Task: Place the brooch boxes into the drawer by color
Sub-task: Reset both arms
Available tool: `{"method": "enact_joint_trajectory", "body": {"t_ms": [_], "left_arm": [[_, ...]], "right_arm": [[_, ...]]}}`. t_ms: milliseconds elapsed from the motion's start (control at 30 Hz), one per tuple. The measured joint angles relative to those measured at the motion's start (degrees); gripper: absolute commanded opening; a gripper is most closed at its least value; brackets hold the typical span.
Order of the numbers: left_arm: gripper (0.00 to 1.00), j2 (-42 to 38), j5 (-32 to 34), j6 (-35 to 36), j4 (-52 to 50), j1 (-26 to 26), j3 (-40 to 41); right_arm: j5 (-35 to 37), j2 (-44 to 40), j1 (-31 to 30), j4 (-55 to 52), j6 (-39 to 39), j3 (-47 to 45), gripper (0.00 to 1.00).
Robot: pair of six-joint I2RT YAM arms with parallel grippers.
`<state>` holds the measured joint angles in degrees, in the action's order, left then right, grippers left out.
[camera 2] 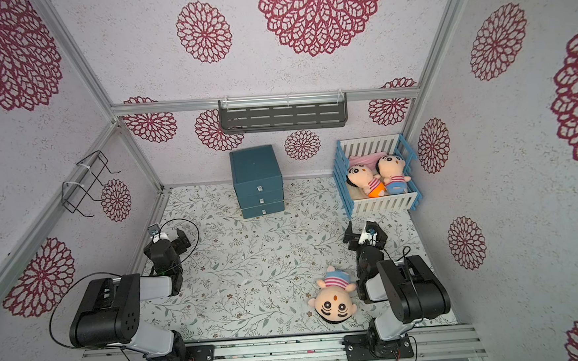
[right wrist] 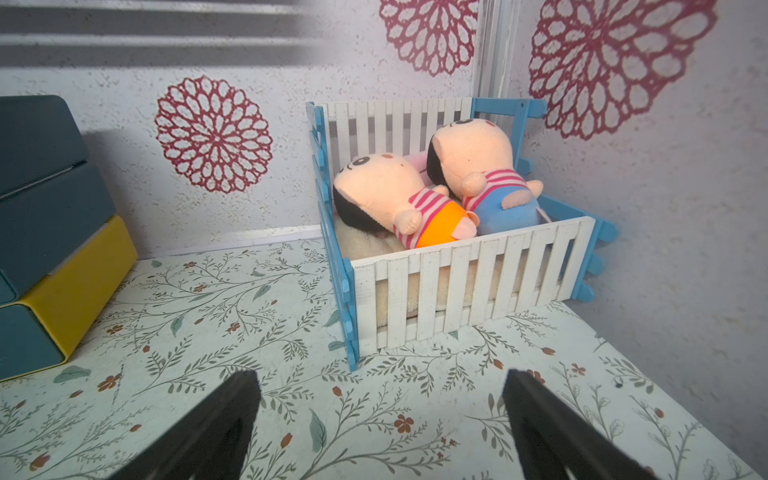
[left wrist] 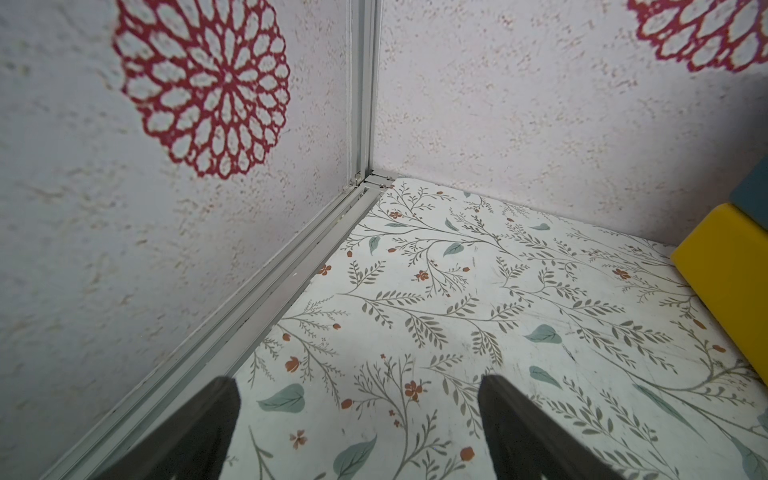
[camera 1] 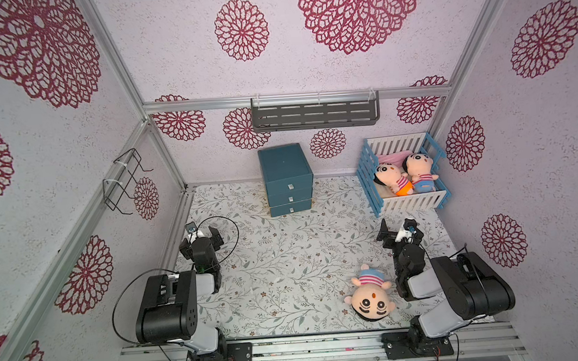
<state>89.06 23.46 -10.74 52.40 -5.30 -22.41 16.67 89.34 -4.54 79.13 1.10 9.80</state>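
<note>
L gripper (left wrist: 357, 384) is hovering over the table (left wrist: 457, 291) by the back-left corner, its fingers (left wrist: 195, 432) standing wide apart, nothing btwn them, touching nothing. R gripper (right wrist: 380, 376) is hovering in front of the crib (right wrist: 469, 286), its fingers (right wrist: 557, 432) likewise spread wide and gripping nothing. Now the containers: in both top views the blue drawer unit (camera 1: 286, 174) is sitting against the back wall, about centre, w/ all 3 drawers looking shut. The R wrist view is showing a yellow side panel (right wrist: 83, 282) on its lowest tier. Brooch boxes aren't showing in any view, so can't tell where they're lying. The blue-and-white crib is sitting in the back-right corner, holding 2 plush dolls side by side, one in orange (camera 1: 392, 179) and one in blue (camera 1: 419, 175). A 3rd doll (camera 1: 370, 296) is lying face-up on the table, just beside the R arm.
</note>
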Motion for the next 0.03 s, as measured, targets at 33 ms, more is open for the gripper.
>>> {"method": "enact_joint_trajectory", "body": {"t_ms": [33], "left_arm": [[0.97, 0.00, -0.02, 0.02, 0.00, 0.00, 0.00]], "right_arm": [[0.00, 0.00, 0.00, 0.00, 0.00, 0.00, 0.99]]}}
